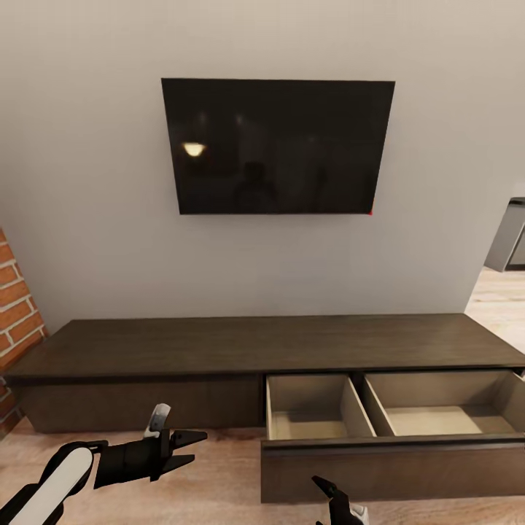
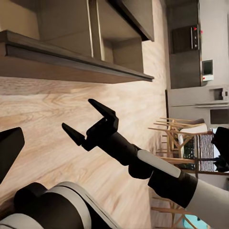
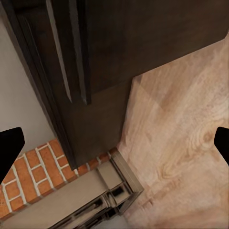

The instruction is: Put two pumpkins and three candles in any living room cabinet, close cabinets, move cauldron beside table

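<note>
Cabinet (image 1: 219, 350) below the TV (image 1: 281, 146), right drawer (image 1: 394, 459) pulled out and empty; left gripper (image 1: 191, 447) and right gripper (image 2: 89, 120) both spread, holding nothing; drawer front judged rigid and smooth-sliding, best pushed flat mid-panel to close.

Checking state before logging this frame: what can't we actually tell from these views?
- Open drawer of the cabinet: in the head view its front panel hides the near floor of both compartments.
- Right tool: cut off by the head view's bottom edge; the left wrist view shows it open.
- Cabinet's left half: front shut, contents hidden.
- Left tool: open, empty.
</note>
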`<state>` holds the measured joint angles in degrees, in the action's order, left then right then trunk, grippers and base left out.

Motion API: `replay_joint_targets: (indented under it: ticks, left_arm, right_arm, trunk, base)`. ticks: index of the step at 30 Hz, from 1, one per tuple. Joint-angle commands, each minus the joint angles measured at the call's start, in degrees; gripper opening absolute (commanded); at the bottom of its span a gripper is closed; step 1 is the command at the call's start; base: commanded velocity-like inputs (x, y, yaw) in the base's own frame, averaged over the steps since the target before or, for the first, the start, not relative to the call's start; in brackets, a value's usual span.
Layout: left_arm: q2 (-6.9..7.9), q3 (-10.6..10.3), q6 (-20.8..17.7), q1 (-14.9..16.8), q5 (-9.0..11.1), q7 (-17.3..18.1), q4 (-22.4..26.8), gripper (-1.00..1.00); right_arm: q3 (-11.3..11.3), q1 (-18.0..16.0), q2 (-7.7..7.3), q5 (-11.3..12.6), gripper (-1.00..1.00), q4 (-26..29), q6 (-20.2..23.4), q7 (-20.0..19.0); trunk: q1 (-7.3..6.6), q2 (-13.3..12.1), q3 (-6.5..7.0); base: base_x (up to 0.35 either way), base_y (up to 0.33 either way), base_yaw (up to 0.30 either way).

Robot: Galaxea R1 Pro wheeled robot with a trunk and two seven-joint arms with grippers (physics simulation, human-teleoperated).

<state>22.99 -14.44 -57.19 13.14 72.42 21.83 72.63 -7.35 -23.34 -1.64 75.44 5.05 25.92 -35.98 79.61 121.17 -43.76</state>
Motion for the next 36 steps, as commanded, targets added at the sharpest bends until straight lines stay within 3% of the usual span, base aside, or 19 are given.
replay_joint_targets:
  ticks: [1,15,27,36]
  left_arm:
    - [0.04,-0.06,-0.03,0.05,-0.35,0.44,-0.03,1.0]
    - [-0.01,-0.15,-0.03,0.05,-0.35,0.5,-0.04,1.0]
    - [0.04,-0.07,-0.03,0.05,-0.35,0.5,-0.04,1.0]
    - [0.12,0.45,-0.01,-0.2,-0.27,0.64,-0.04,1.0]
  right_arm:
    - [-0.48,-0.03,-0.03,0.59,1.0,-0.04,0.24,-0.1]
    - [-0.47,-0.03,-0.03,0.73,1.0,-0.1,0.24,0.02]
    - [-0.47,-0.03,-0.11,0.68,1.0,-0.12,0.19,0.12]
    - [-0.55,-0.03,-0.12,0.66,1.0,-0.37,-0.59,0.12]
  trunk:
    - [-0.24,-0.39,0.13]
    - [-3.31,-6.0,2.64]
    - [-5.95,-10.82,4.79]
    - [-5.95,-10.82,4.79]
  base:
    - [0.0,0.0,0.0]
    - [-0.262,0.0,0.02]
    - [-0.157,0.0,0.254]
    - [-0.004,0.0,0.293]
